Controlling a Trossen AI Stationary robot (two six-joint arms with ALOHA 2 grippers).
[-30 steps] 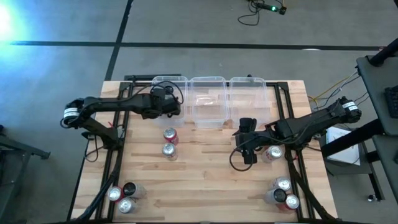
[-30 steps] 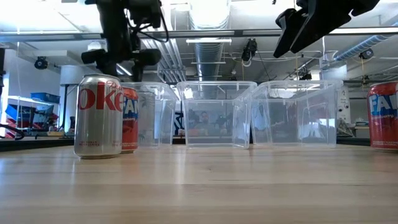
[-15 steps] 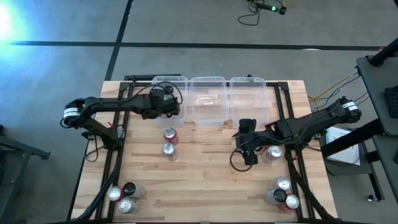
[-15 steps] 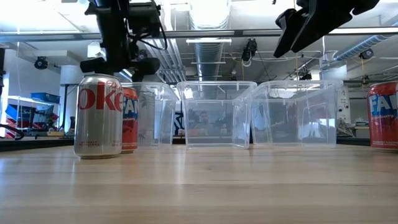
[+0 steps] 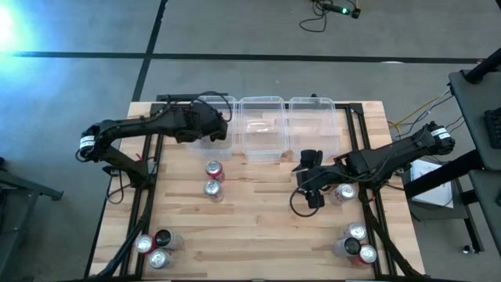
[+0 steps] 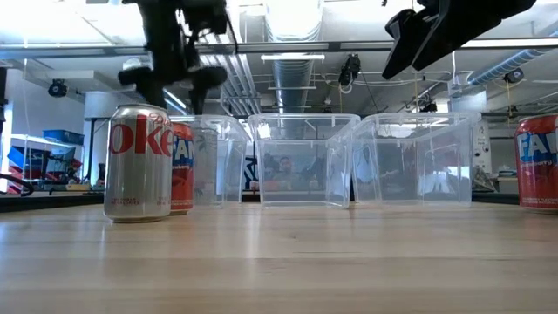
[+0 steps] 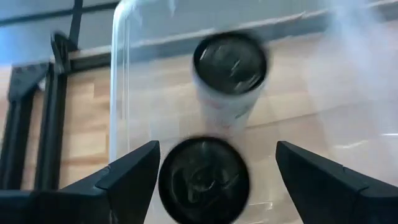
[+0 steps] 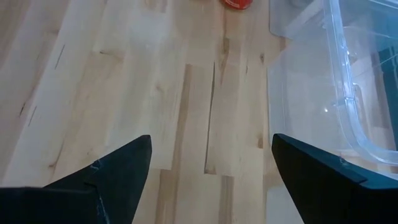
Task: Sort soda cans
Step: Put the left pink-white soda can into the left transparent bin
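The wooden table point(image 5: 258, 227) stands on a grey floor. Three clear bins run along its 12 o'clock edge.

**Left gripper** point(image 7: 216, 155): it hangs over the left bin point(image 5: 205, 102), at 11 o'clock on the table. Its fingers are spread wider than the black can point(image 7: 204, 180) directly under it, with a clear gap on one side. The can appears released, not gripped. A second can point(image 7: 230, 62) with a dark top lies just beyond it, inside the same bin.

**Right gripper** point(image 8: 211, 146): it waits at 3 o'clock above bare wood with its fingers apart and nothing between them. One can point(image 5: 345, 191) stands just beside it.

**Remaining cans:**
- A red can point(image 5: 214, 170) and a silver can point(image 5: 211, 189) are touching near the centre, toward 9 o'clock.
- Three cans point(image 5: 159, 258) are grouped at 7 o'clock.
- Three cans point(image 5: 356, 232) are grouped at 5 o'clock.

**Hazards, as judged from here:**
- The black can may not be settled. If it lands against the second can it may tip or roll, taking up floor that later cans need.
- The bin wall runs close by one finger. Lifting out at a slant could hook the wall and drag the light bin out of line.
- When the left arm reaches for the centre pair, a finger entering between two touching cans could topple one.
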